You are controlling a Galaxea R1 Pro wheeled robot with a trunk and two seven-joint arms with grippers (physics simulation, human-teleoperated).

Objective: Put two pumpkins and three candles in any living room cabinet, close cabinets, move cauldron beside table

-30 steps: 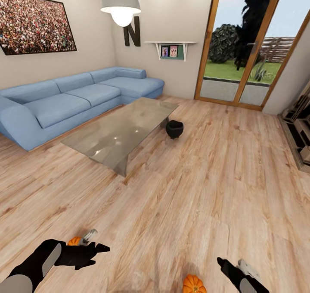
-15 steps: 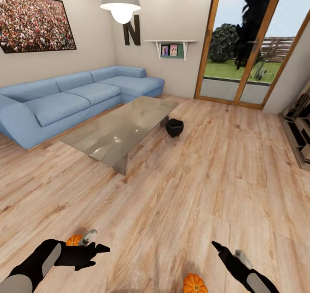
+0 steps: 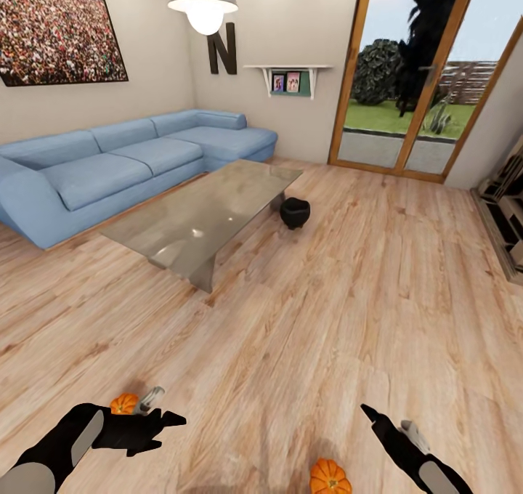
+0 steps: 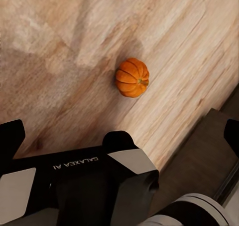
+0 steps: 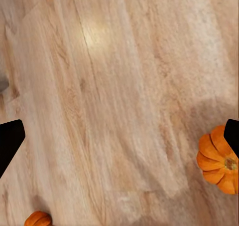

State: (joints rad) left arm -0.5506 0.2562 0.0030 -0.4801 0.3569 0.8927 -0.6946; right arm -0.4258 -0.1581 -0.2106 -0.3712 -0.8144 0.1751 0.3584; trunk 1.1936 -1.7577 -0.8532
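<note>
So we're standing in the living room on the light wood plank floor [image 3: 349,312], and our landmark is the long low table with the thin grey top [image 3: 207,214]. The black round-bellied cauldron with the flared rim [image 3: 295,212] sits on the floor just beside the table's far right corner, pretty much touching its edge as far as we can see. The blue corner sofa [image 3: 116,163] runs along the far side of the table, under a framed crowd picture [image 3: 54,36]. Glass doors with wood frames [image 3: 425,80] are off past the table's far end.

Both small ribbed bright-orange pumpkins are on the floor well short of the table, close to us. One pumpkin [image 3: 124,404] is right behind our black left gripper [image 3: 168,418]; the left wrist view has the other pumpkin lying free on the planks, ahead of the gripper body and not between the tips. The second pumpkin [image 3: 329,476] lies just beside our right gripper [image 3: 367,412], nothing touching it.

Left jaws: spread wide, holding nothing. Right jaws: also wide apart in the right wrist view, empty, with the second pumpkin [image 5: 219,159] by one fingertip.
</note>
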